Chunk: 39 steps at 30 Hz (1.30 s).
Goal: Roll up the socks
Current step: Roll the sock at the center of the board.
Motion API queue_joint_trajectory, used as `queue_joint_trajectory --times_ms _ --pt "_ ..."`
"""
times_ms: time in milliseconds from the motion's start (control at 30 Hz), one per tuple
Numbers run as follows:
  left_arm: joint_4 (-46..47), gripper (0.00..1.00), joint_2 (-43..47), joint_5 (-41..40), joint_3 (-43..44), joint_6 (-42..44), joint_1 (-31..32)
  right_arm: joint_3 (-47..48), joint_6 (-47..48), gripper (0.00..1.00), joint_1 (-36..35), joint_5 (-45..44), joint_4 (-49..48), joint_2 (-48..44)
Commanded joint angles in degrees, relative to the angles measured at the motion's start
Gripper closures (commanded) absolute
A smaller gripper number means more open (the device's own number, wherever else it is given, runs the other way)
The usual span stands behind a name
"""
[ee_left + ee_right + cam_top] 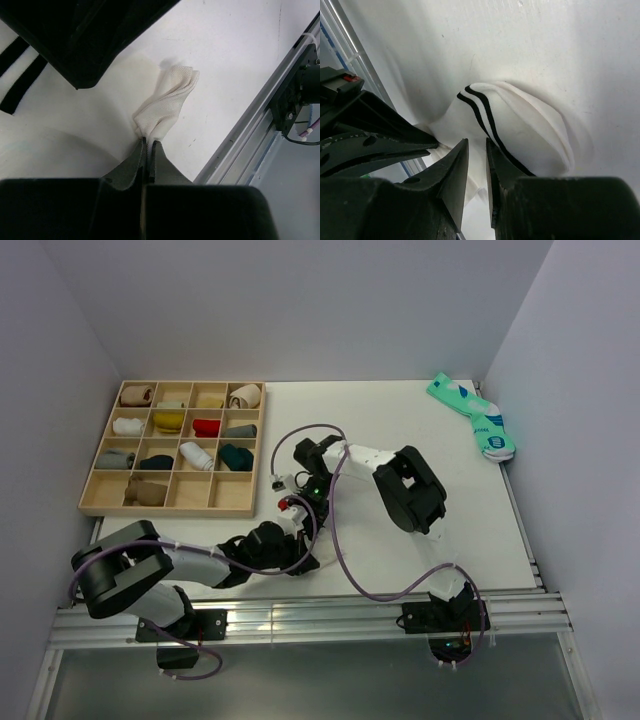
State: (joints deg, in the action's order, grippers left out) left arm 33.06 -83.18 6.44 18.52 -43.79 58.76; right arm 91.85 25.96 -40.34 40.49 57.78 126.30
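We are working on the white sock point(530, 135), which is lying on the counter point(580, 45) directly beneath and between the two sets of jaws. The left jaws are clenching a pinch of its plain white knit point(167, 97), which is bunching into a crumpled fan just ahead of their tips. The right jaws are standing slightly parted right over the striped cuff point(487, 117). No cloth is caught between them. The teal pair point(472, 415) is lying well apart from both, far beyond the right jaws.

We are judging the sock to be light, limp and stretchy: it is creasing wherever it is pinched, and it will not hold a shape by itself. We are expecting a thin single-layer pinch to slip or stretch. The better hold is looking like a full fold at the cuff band, where the ribbing is thickest, with the left jaws anchoring the plain end while the roll is being started.
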Motion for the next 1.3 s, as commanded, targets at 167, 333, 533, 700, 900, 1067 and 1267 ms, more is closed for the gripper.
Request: queue_joint_trajectory --times_ms 167,333,533,700,900,1067,1267 --pt "-6.6 1.00 -4.7 8.1 4.3 -4.5 -1.8 0.0 0.0 0.72 0.2 -4.5 -6.2 -1.5" --pt "-11.1 1.00 -6.7 10.9 6.4 -7.3 -2.8 -2.0 -1.9 0.65 1.7 -5.2 -10.1 -6.2" --pt "-13.8 1.00 -9.0 14.5 5.8 -10.4 -6.5 -3.9 -4.9 0.58 5.0 -7.0 -13.7 -10.9" --pt "-16.2 1.00 -9.9 16.1 6.0 -11.0 -8.6 -6.2 -5.9 0.57 10.3 -6.7 -15.1 -15.2" --pt "-20.0 1.00 -11.7 20.5 7.9 -11.3 -12.8 -13.3 -1.9 0.56 15.7 -8.9 -15.5 -25.8" --pt "-22.0 1.00 -13.7 25.9 11.1 -13.3 -14.7 -24.7 7.5 0.56 16.8 -11.6 -17.6 -37.7" --pt "-26.6 1.00 -17.0 28.7 15.0 -13.6 -16.3 -35.2 17.5 0.54 14.2 -11.4 -20.6 -50.7"
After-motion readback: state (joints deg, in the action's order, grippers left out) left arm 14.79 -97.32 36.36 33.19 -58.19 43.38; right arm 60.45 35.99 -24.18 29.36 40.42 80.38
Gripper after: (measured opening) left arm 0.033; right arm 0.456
